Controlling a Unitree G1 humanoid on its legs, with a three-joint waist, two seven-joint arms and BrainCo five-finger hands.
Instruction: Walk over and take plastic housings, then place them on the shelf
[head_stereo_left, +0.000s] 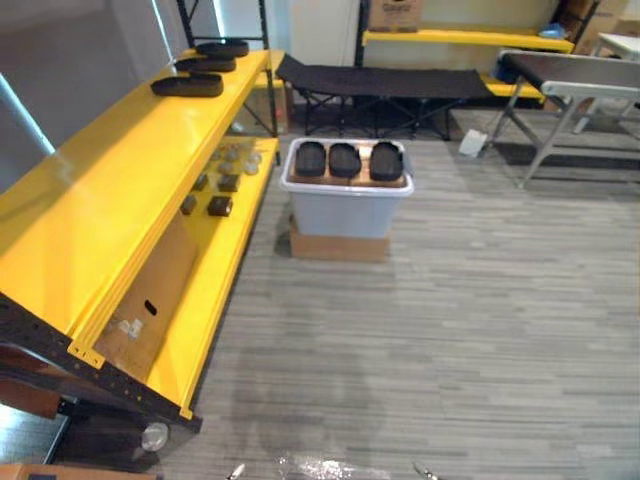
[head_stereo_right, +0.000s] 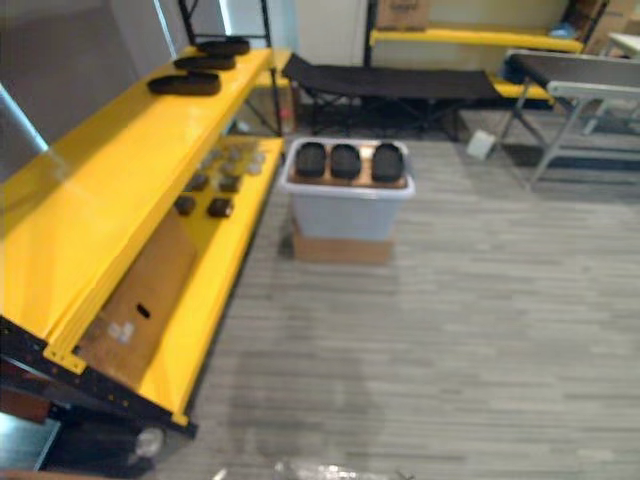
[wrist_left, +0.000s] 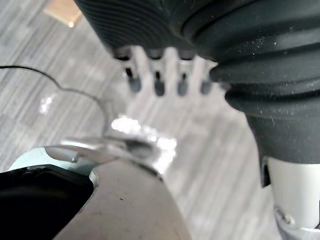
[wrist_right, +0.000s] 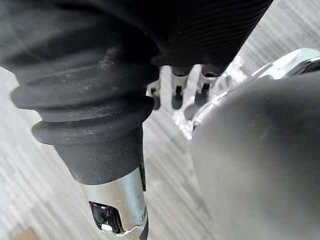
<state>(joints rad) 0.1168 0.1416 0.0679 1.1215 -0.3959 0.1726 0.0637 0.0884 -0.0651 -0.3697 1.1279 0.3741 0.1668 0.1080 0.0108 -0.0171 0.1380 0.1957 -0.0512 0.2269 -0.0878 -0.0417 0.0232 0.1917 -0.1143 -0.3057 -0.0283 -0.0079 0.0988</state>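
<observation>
Left robot hand (wrist_left: 159, 75), seen from its own wrist, is hanging with its fingers straight and relaxed over the grey plank floor (wrist_left: 55, 70). It is gripping nothing.

Seen from the right wrist, the right robot hand (wrist_right: 177, 92) is hanging the same way, fingers loose and pointing down at the floor, and it is carrying nothing.

From the left eye, the yellow shelf (head_stereo_left: 120, 170) is running along the robot's left. Three black plastic housings (head_stereo_left: 187, 86) are lying in a row at the far end of its top level. Three waiting housings (head_stereo_left: 345, 160) are sitting side by side on a brown board across the top of a pale plastic bin (head_stereo_left: 345, 210). The bin is standing on a flat cardboard box (head_stereo_left: 338, 245), just beside the shelf's lower level. Small dark parts (head_stereo_left: 220, 205) are lying on that lower level, and a black folding cot (head_stereo_left: 375, 82) is standing behind the bin.

From the right eye, the layout is reading the same, with a grey surface on metal legs (head_stereo_right: 580, 85) off to the far right.

Judging by this, the task is looking about half done. The robot is standing well apart from the bin, so walking over, grasping and shelving are all left for the three waiting housings.
</observation>
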